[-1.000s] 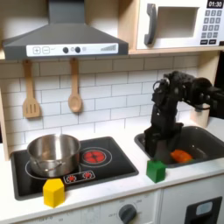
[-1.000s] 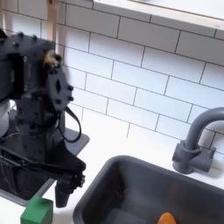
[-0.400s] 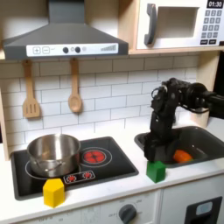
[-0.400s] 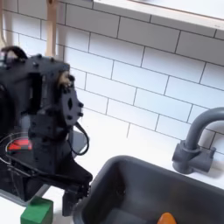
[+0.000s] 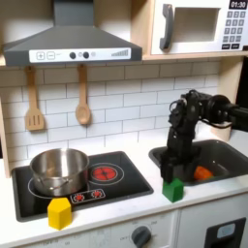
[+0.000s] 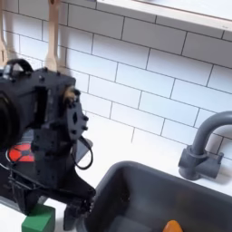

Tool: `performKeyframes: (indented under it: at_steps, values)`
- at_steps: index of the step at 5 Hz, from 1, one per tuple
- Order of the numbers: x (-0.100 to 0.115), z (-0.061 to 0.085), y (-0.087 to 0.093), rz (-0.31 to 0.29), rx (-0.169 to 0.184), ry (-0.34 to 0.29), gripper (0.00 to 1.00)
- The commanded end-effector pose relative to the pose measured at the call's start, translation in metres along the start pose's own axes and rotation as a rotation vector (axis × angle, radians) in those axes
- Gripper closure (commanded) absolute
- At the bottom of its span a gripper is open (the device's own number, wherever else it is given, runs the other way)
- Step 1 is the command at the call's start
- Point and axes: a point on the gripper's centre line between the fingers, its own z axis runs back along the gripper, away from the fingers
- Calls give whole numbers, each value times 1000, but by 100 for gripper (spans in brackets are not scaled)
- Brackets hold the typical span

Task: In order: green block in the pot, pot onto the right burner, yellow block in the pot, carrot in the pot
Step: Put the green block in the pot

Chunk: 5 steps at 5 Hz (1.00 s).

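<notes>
Green block [image 5: 172, 188] sits on the white counter [image 5: 126, 208] between the stove top and the sink, not yet picked up. Going left to right in the first exterior view: the yellow block [image 5: 60, 212] stands at the stove's front corner; the pot [image 5: 59, 169] rests on the left burner [image 5: 39, 182]; the right burner [image 5: 104, 173] is bare; the gripper [image 5: 170, 173] hangs directly over the green block, just above its top face; the carrot [image 5: 201, 173] lies in the sink [image 5: 221, 156].

In the second exterior view, the gripper [image 6: 70, 216] is just beside the green block [image 6: 38, 220], with fingertips at about the height of its top.

Step in hand, as judged: grasping the green block. To do it well, centre the jaws over the cube, align them with two opposite flat faces, descend until the fingers pass the upper edges, then clamp squarely. An off-centre descent may push the cube or tip it toward the sink.

The jaws stand wide apart. The second exterior view cuts off the block's lower part and most of the carrot [image 6: 171, 226].
</notes>
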Motion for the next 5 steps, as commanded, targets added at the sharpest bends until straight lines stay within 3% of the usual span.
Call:
performKeyframes:
  at_steps: [1,3,5]
  values:
    - [3,-1,9,0,7,-3,0]
    - [-2,-6,16,10,10,24,0]
    - [-1,-4,11,-1,3,28,0]
